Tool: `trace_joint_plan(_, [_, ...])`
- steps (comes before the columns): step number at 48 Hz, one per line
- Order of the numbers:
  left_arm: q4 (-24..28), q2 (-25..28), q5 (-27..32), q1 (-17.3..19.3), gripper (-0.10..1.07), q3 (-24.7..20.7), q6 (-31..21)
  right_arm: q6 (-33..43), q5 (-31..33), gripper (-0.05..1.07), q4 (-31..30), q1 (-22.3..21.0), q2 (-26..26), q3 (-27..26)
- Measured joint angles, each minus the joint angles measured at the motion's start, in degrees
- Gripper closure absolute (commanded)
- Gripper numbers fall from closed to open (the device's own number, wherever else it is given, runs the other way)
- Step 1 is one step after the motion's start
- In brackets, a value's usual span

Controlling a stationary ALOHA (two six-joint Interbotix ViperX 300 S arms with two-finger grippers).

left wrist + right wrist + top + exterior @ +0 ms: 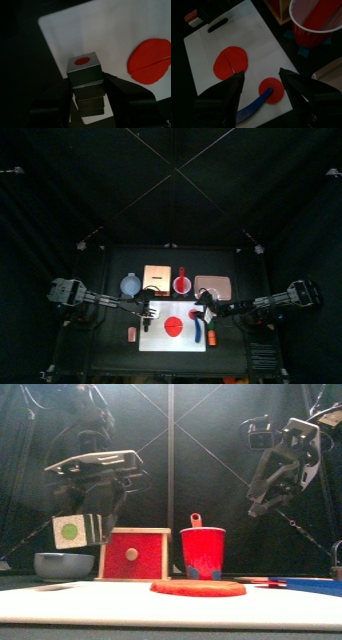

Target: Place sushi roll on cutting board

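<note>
The left claw (85, 102) pinches the sushi roll (85, 75), a dark, square-sided block with a pale end face and a round centre, red in the left wrist view, green in the front view. The roll hangs in the air over the left part of the white cutting board (100, 35), not touching it; in the front view the roll (75, 530) sits well above the counter, in front of the grey bowl (63, 565). It looks like a stiff toy piece, light, with flat smooth sides that could slide between the jaws if the grip slackens. The flat opposite sides are the sensible place to hold it, as the claw does now, leaving the lower end free to meet the board. It does not look fragile, but a tall block set down tilted may topple, so it should probably come down square onto bare board beside the red disc (152, 60), not on it. The right claw (261, 87) hovers with its jaws spread, holding nothing, above the other end of the board near a blue-handled red pizza cutter (264, 97) and the red cup (314, 20). A red box (136, 554) stands behind the board. By my reading the carry is nearly done and only the lowering and release are left.
</note>
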Motion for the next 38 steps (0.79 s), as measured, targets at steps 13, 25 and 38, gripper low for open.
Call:
trace_joint_plan(13, [-3.0,7.2,-0.6,-1.2,0.19,-6.2,0.8,-0.1,0.0,0.12,0.0,-0.1,-0.2,1.1])
trace_joint_plan(25, [-4.0,8.0,-1.5,-1.0,0.05,-6.8,1.3,-0.1,0.0,0.12,0.1,-0.1,-0.4,2.0])
trace_joint_plan(38, [-3.3,5.4,-0.1,-0.6,0.01,-6.7,3.1,-0.1,-0.1,0.12,0.1,0.0,-1.8,2.5])
